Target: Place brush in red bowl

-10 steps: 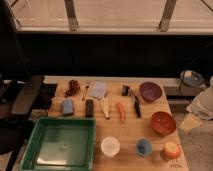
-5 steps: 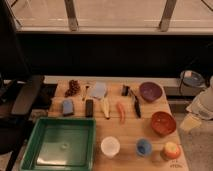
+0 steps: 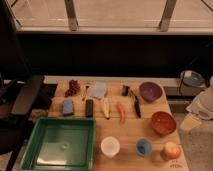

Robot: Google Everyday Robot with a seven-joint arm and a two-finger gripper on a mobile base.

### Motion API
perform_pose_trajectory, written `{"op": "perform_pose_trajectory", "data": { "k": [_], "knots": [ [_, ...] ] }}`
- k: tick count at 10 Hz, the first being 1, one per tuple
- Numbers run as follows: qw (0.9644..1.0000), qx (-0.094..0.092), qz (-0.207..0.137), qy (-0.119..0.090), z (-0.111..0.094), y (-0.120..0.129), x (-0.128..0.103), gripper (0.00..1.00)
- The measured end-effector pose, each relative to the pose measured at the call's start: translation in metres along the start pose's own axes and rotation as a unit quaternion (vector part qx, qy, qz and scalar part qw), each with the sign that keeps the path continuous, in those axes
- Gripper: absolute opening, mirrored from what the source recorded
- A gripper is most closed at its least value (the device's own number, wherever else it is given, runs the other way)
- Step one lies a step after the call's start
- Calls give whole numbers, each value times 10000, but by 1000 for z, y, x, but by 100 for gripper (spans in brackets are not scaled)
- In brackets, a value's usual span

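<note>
The brush (image 3: 136,105), slim with a black handle, lies on the wooden table between the carrot (image 3: 120,111) and the dark purple bowl (image 3: 151,91), running roughly front to back. The red bowl (image 3: 163,123) sits to the brush's front right, near the table's right edge, and looks empty. My gripper (image 3: 190,121) is at the right edge of the view, just off the table beside the red bowl, below the white arm (image 3: 202,106). It holds nothing that I can see and is apart from the brush.
A green tray (image 3: 60,142) fills the front left. A white cup (image 3: 110,146), a small blue cup (image 3: 144,147) and an apple (image 3: 171,150) stand along the front. A black block (image 3: 89,107), banana (image 3: 105,106) and blue sponge (image 3: 67,107) lie mid-table, and grapes at the back left. A black chair (image 3: 22,100) stands at the left.
</note>
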Motion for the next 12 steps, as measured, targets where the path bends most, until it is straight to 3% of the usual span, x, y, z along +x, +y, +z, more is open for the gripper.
{"op": "perform_pose_trajectory", "data": {
  "k": [2,5,8,9,12],
  "knots": [
    [10000,35,3,-12,-1,0,0,62],
    [9993,360,47,-129,-7,-9,-25,62],
    [9968,692,41,-396,-4,-5,-88,62],
    [9963,725,-19,-463,4,-2,-111,62],
    [9954,741,-315,-520,57,8,-174,62]
  ]
}}
